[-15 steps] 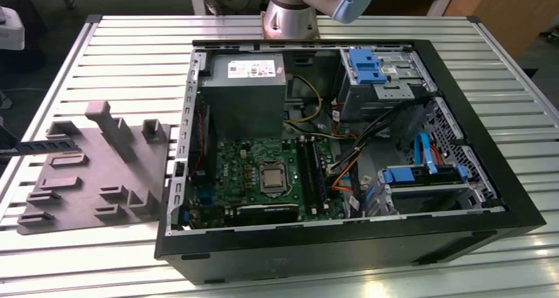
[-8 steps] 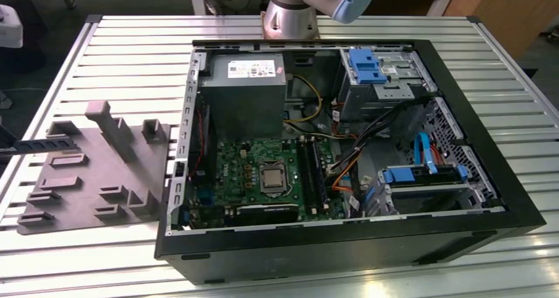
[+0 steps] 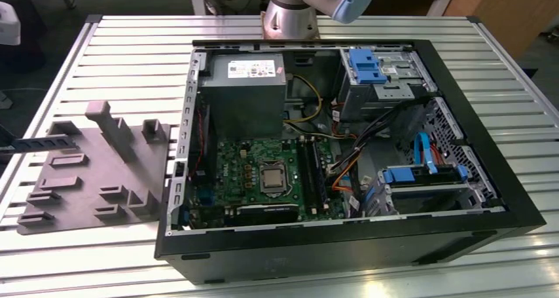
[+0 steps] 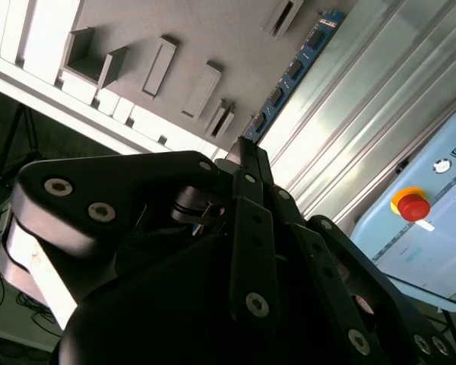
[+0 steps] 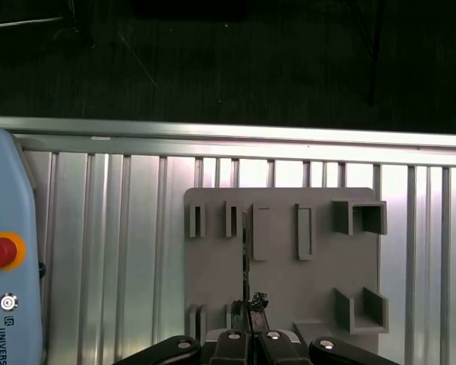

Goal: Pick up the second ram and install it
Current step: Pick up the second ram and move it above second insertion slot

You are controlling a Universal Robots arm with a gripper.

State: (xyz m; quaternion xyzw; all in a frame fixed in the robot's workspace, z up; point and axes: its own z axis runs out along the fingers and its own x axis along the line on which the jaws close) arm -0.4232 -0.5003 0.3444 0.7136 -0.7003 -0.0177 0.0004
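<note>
Black linkage bars of my pincer (image 4: pixel 243 156) crowd the second wrist view. They taper to fingertips pressed together on one end of the second ram (image 4: pixel 292 72), which juts straight out from them with its small chips showing. In the first wrist view the stick is edge-on, a thin dark line above the gray fixture tray (image 5: pixel 289 281), running between two of its slots. In the exterior view it hangs level at the exterior view's left, over that tray's outer edge. That is well apart from the open computer case (image 3: pixel 349 245) and the motherboard's memory slots (image 3: pixel 312 173). I judge the stick lifted clear of the tray and the carry under way. Held by one end, the board acts as a long lever. Doing this well calls for a firm pinch, slow travel, the edge kept vertical, and clearance over the tray's raised blocks and the case wall.
</note>
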